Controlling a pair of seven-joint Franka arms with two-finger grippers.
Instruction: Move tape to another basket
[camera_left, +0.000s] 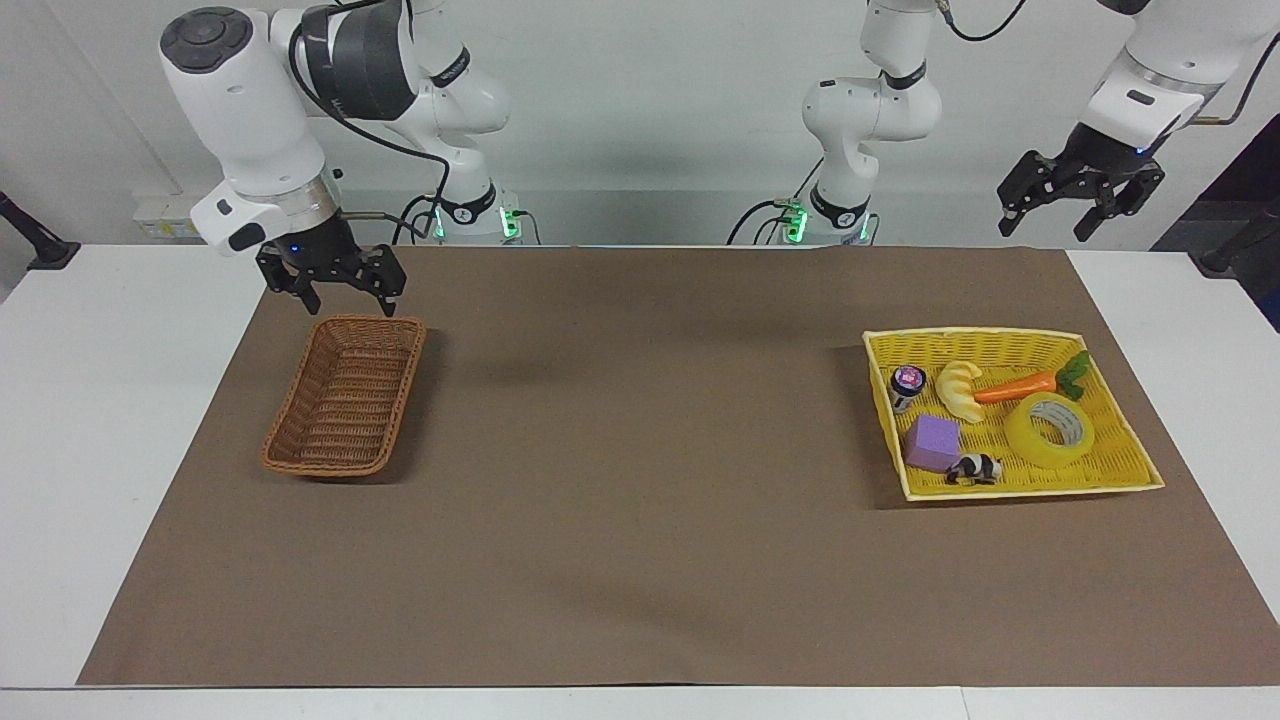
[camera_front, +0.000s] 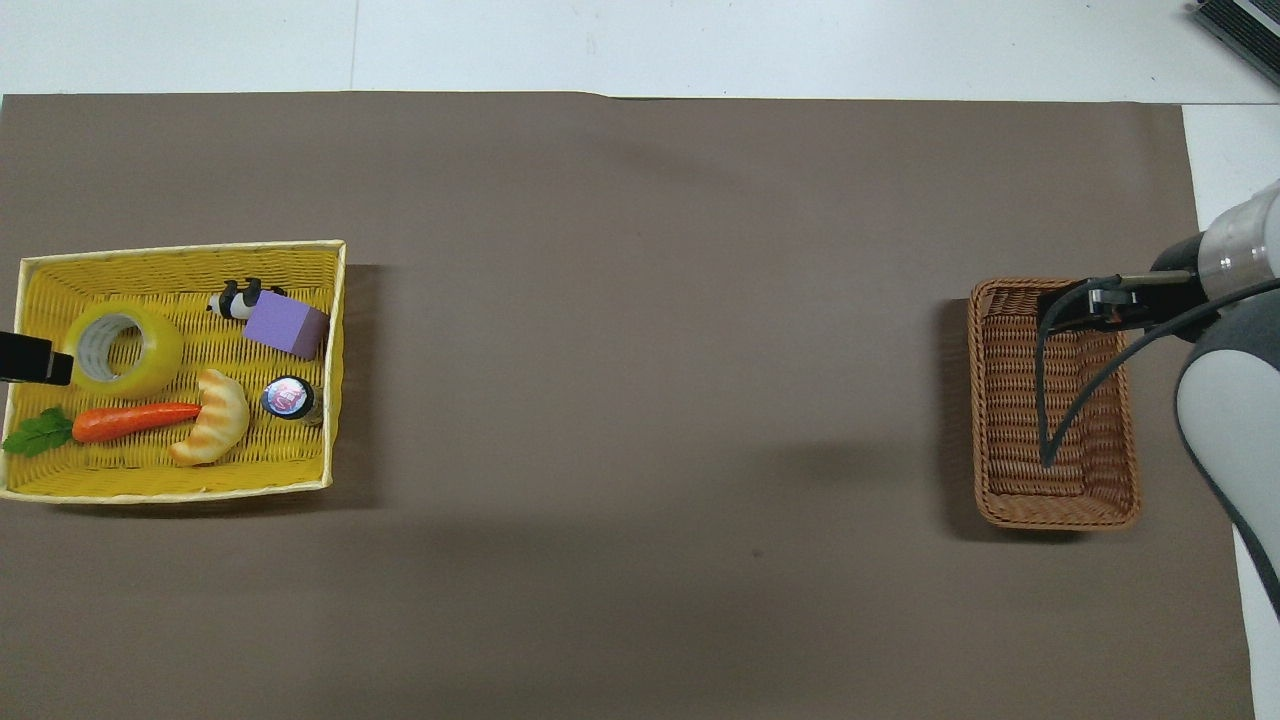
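We see the left gripper (camera_left: 1082, 205) raised in the air toward the left arm's end of the table, above the table edge near the yellow basket (camera_left: 1120, 420), jaws spread, nothing in them. In the overhead view only a dark tip shows at the frame edge beside the tape. The right gripper (camera_left: 332, 285) hangs over the end of the brown basket (camera_left: 345, 400) that is farther from the robots, also spread and empty; that arm looks to be waiting.

The tape (camera_left: 1050, 430) lies flat in the yellow basket, hole up, at the side toward the left arm's end of the table. A carrot (camera_left: 1030, 385) lies just beside it, nearer to the robots, with a croissant (camera_left: 960, 390) and a small jar (camera_left: 907, 383) next along. A purple block (camera_left: 933, 443) and a toy panda (camera_left: 975, 468) sit farther from the robots. The brown basket is well apart, at the right arm's end of the table, on the brown mat (camera_left: 640, 480).

We judge the task not started: tape not yet grasped. Risks: the roll is wide and slick, so a pinch across the outside could slip; gripping through the hole on one wall could tilt it. The carrot and basket wall crowd the tape, so a finger may land on them or drag the light basket. The long carry likely needs a handover, where a drop could happen.
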